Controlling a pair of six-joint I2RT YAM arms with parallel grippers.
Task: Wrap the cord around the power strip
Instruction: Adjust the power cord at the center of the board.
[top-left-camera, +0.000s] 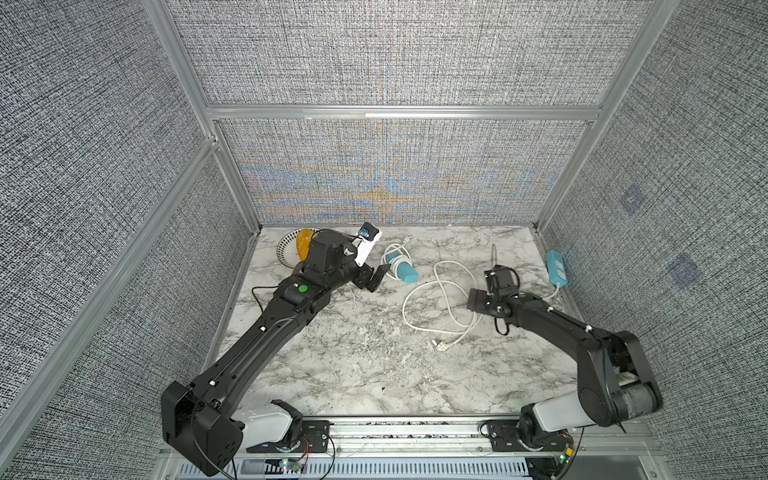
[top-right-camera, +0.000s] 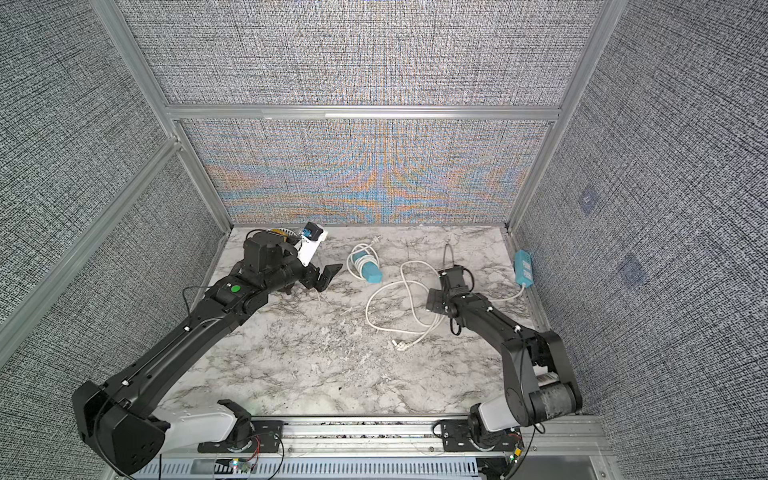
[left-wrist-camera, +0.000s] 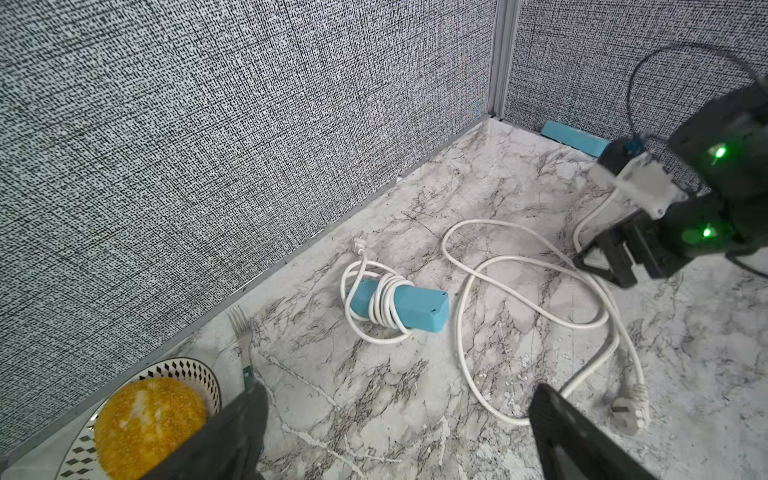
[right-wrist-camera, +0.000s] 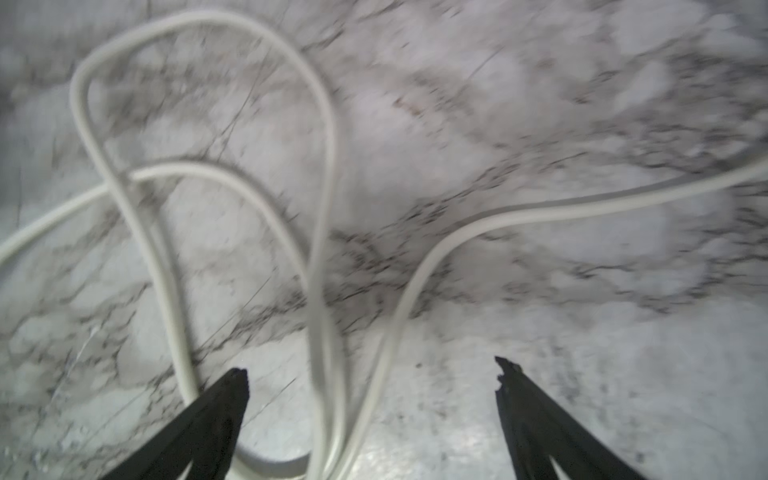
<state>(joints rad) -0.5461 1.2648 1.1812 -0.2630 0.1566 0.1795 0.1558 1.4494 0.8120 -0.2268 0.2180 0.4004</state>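
Observation:
A blue power strip (top-left-camera: 556, 268) lies against the right wall. Its white cord (top-left-camera: 404, 309) runs loose in wide loops over the marble table, and its plug (top-left-camera: 438, 344) rests near the middle. A second blue power strip (top-left-camera: 405, 270) at the back centre has its own cord wound round it. My right gripper (top-left-camera: 478, 299) hangs open just above the loose loops, and several cord (right-wrist-camera: 328, 137) strands pass between its fingers (right-wrist-camera: 232, 390) without being pinched. My left gripper (top-left-camera: 376, 276) stands open and holds nothing, just left of the wound strip (left-wrist-camera: 415, 307).
A patterned plate (top-left-camera: 284, 249) with an orange bun sits in the back left corner behind my left arm. A fork (left-wrist-camera: 245, 345) lies beside the plate. Textured walls close the table on three sides, and the arm bases stand along the front rail.

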